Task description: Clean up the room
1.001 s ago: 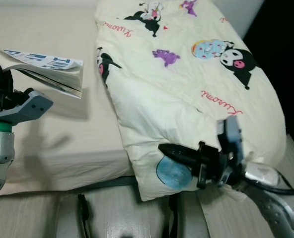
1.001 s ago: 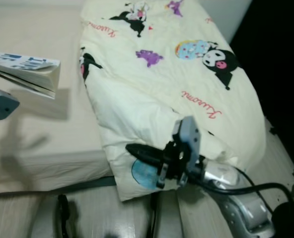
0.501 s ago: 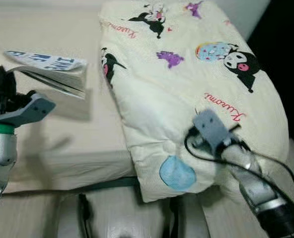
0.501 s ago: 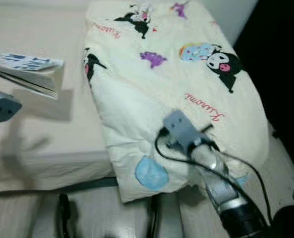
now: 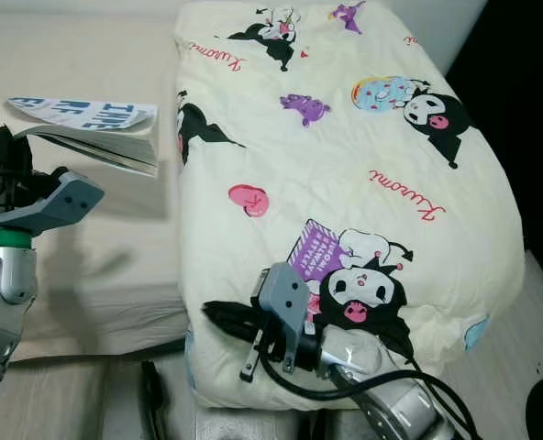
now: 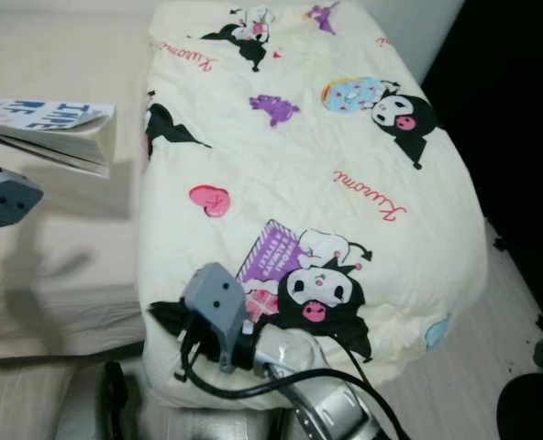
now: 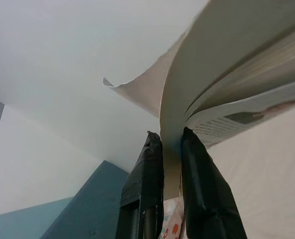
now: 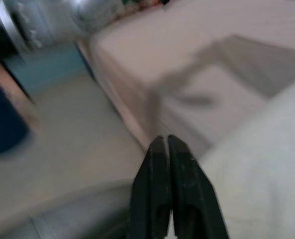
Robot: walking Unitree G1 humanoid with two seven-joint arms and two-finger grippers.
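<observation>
Your left hand (image 7: 171, 149) clamps an open book (image 5: 88, 128) above the bed (image 5: 79, 247) while your right hand (image 8: 166, 147), fingers together, rests on the cartoon-print quilt (image 5: 345, 156), likely smoothing it.

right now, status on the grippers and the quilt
Left gripper shut on book, held over the bed. Right gripper shut, at quilt's near left edge. Quilt lies flat on bed. Nothing in the way.
</observation>
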